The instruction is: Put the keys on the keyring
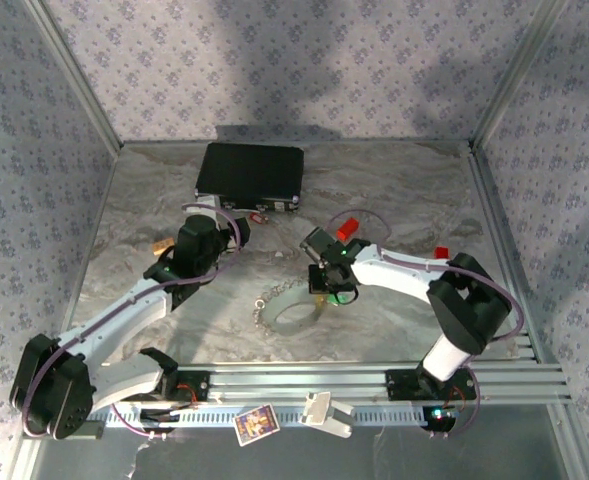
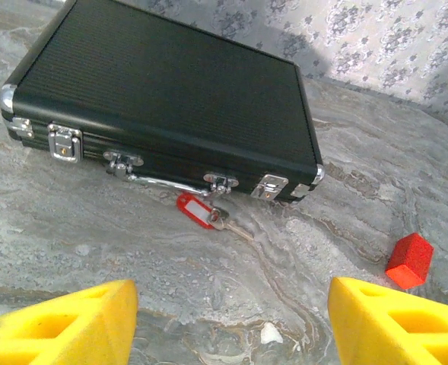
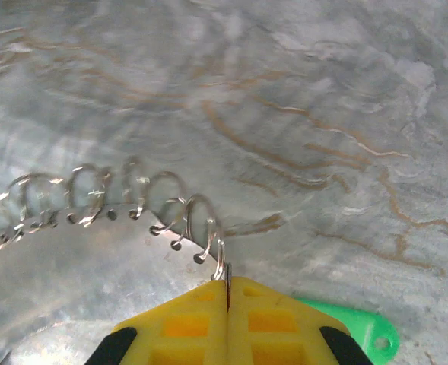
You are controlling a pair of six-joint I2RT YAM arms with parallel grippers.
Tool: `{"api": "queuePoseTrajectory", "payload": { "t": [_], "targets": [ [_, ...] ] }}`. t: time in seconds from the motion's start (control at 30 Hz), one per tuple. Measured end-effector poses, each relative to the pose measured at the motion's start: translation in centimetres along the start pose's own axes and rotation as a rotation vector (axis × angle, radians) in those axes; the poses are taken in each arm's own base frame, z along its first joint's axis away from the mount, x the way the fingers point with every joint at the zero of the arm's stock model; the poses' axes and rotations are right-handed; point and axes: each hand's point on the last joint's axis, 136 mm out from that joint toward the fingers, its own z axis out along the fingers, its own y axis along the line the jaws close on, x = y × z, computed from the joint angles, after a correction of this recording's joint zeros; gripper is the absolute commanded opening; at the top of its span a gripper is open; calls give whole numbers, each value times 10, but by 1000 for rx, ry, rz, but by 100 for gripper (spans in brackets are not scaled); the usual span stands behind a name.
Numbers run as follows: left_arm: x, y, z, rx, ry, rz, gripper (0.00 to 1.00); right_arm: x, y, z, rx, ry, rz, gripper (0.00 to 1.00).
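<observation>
The keyring lies mid-table, a pale curved band with a chain of silvery rings. My right gripper is shut at the chain's last ring, with a thin metal edge pinched between the yellow pads. The green key's plastic head pokes out from behind the right finger. In the top view that gripper sits at the band's right end. The red key lies against the front of the black case. My left gripper hovers open a short way in front of it, holding nothing.
A red block lies right of the case, and another red block sits by the right arm. A small orange piece rests at the left. Patterned walls enclose the table on three sides.
</observation>
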Motion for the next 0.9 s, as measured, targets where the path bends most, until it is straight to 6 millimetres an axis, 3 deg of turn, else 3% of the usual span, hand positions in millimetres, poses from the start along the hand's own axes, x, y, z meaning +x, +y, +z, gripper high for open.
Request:
{"api": "queuePoseTrajectory", "payload": {
  "t": [0.17,0.3,0.5,0.67,0.9],
  "targets": [
    [-8,-3,-8,14,-24,80,64,-12,25,-40,-56,-120,-216,0],
    [-14,-6,-16,33,-43,161,63,-24,30,-67,-94,-204,-341,0],
    [-18,-23,-30,122,-60,319,62,-40,32,-89,-126,-288,-513,0],
    [-17,-41,-40,219,-64,464,57,-52,46,-110,-202,-352,-645,0],
    [0,-63,-50,378,-39,659,47,-49,60,-130,-338,-392,-800,0]
  ]
}}
